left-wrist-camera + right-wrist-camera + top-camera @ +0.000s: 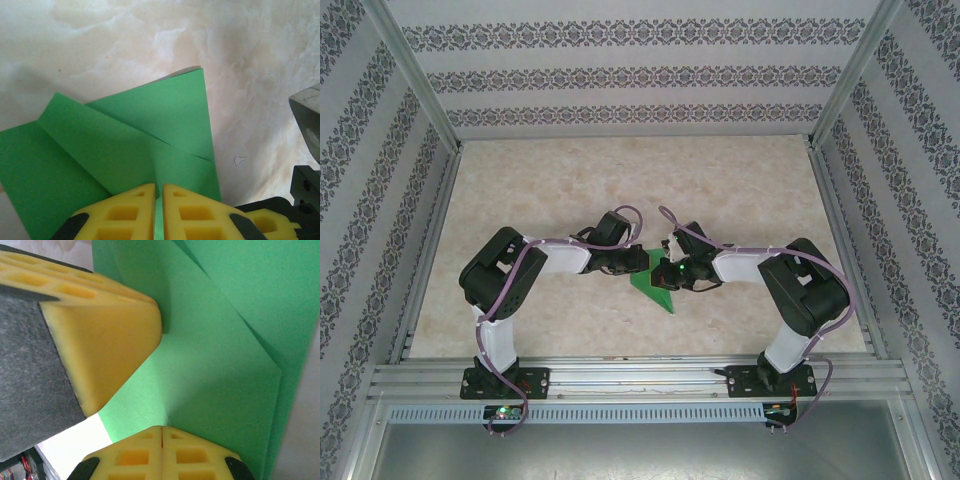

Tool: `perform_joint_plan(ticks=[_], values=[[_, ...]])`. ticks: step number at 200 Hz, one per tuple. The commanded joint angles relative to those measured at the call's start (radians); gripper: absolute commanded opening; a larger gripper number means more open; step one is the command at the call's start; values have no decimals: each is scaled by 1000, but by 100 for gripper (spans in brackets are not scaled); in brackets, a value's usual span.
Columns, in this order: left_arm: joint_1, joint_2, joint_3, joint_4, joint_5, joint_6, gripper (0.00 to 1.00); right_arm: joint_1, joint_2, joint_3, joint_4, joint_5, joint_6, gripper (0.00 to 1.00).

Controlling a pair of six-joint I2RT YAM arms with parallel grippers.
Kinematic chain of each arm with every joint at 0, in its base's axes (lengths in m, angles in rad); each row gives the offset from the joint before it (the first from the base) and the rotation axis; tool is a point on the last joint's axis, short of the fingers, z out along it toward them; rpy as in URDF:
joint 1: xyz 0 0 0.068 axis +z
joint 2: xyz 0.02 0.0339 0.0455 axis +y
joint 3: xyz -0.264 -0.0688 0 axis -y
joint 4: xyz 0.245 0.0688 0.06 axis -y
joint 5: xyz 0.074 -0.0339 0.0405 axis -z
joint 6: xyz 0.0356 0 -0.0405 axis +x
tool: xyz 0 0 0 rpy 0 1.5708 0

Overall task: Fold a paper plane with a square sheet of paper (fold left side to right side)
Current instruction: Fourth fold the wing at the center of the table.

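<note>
On the bench (125, 45), left hand (158, 200) sat almost closed, tips on the folded paper (150, 130); right hand (161, 437), fully closed, pressed it too

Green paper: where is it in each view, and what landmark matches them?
Top external: green paper near mid-frame, just below centre.
Left wrist: green paper spans lower left and middle, above the left gripper.
Right wrist: green paper covers the centre and right.
Shared landmark: the left gripper's yellow fingers, bottom centre in left wrist, upper left in right wrist.
</note>
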Motion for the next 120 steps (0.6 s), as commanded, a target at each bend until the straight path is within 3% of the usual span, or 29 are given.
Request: perform_joint_plan(ticks=[1,120], values=[[-12,56,-13,-136,-82,-16,13,15,3,-14,-70,34,-12,0],[-5,75,-8,-156,-101,-30,12,48,-70,-99,-145,22,-9,0]])
